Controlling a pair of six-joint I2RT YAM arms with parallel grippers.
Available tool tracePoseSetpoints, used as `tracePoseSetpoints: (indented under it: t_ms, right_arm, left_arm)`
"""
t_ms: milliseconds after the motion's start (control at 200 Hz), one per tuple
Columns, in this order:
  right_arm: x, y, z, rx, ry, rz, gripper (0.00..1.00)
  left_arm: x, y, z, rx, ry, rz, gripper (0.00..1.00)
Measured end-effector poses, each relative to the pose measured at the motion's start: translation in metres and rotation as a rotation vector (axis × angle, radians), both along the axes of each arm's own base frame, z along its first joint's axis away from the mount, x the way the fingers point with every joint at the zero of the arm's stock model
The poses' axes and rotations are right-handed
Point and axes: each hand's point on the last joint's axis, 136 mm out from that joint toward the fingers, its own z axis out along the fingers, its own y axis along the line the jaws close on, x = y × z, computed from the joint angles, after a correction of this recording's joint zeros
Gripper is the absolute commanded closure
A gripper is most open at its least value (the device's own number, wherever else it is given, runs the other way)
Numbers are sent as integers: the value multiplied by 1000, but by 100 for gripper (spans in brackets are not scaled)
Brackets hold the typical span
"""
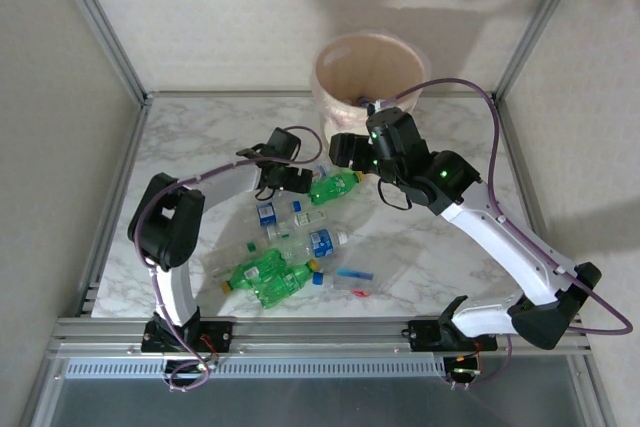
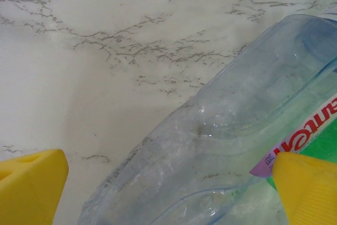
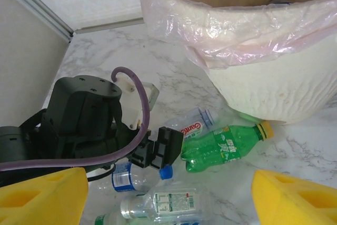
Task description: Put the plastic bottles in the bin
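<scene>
Plastic bottles lie scattered on the marble table: a green one with a yellow cap (image 1: 335, 187) (image 3: 224, 146), a blue-labelled one (image 1: 322, 242) and two more green ones (image 1: 268, 275). A clear bottle with red lettering (image 2: 231, 135) (image 3: 197, 125) lies between the yellow fingers (image 2: 31, 183) of my left gripper (image 2: 168, 183) (image 1: 298, 179), which is open around it and not closed on it. My right gripper (image 3: 168, 198) (image 1: 340, 150) hangs open and empty above the pile, close in front of the bin (image 1: 370, 72) (image 3: 253, 51), a cream basket with a pinkish liner.
Under the right gripper lie a blue-capped bottle (image 3: 126, 177) and a clear white-labelled one (image 3: 168, 204). The left arm's black wrist and purple cable (image 3: 84, 119) are close by. Metal frame posts (image 1: 100, 22) and walls enclose the table (image 1: 440, 257).
</scene>
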Motion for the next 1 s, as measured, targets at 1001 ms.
tracePoseSetpoints:
  t_ms: [1001]
  right_arm:
    - [0,7,-3,0,22,0,23]
  left_arm:
    - [42,32,-43,3,52,180,23]
